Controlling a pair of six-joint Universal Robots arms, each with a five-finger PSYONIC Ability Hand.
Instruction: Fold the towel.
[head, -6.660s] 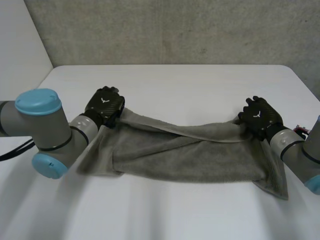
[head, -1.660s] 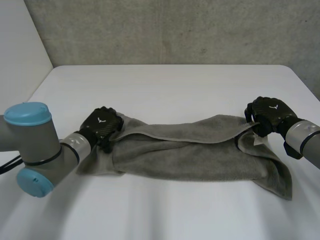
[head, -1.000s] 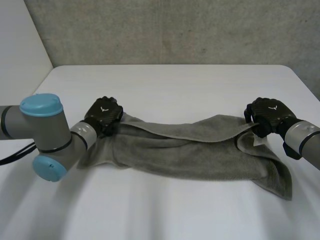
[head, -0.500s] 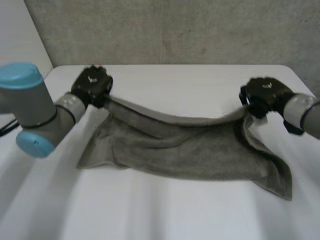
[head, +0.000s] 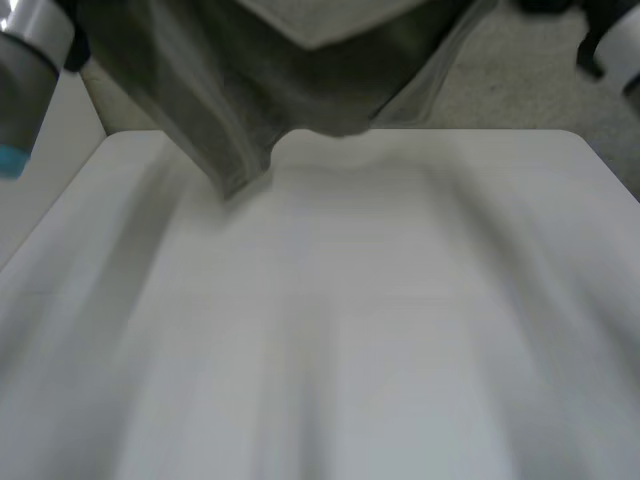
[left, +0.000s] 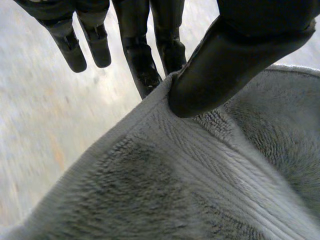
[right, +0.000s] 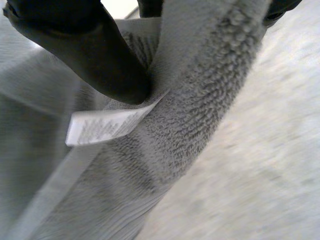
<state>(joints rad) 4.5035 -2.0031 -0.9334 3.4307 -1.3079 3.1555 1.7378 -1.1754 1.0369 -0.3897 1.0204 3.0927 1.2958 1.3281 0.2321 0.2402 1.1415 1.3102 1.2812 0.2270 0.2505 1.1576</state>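
Note:
The grey towel (head: 300, 70) hangs in the air above the far side of the white table (head: 330, 330), its lower edge just over the tabletop. My left hand (left: 240, 55) pinches one top corner of the towel (left: 200, 180) between thumb and fingers. At the other top corner my right hand (right: 85, 50) presses its thumb on the towel (right: 200, 110), right above a white care label (right: 105, 127), with the cloth pinched against the fingers behind. In the head view my left arm (head: 25, 70) and right arm (head: 610, 40) reach up beside the towel.
A rough grey wall (head: 520, 90) stands behind the table. The table's front and middle lie bare below the hanging cloth.
Both hands have risen fast with the towel's top corners. The towel has left the table and now hangs high, where before it sagged across the tabletop.

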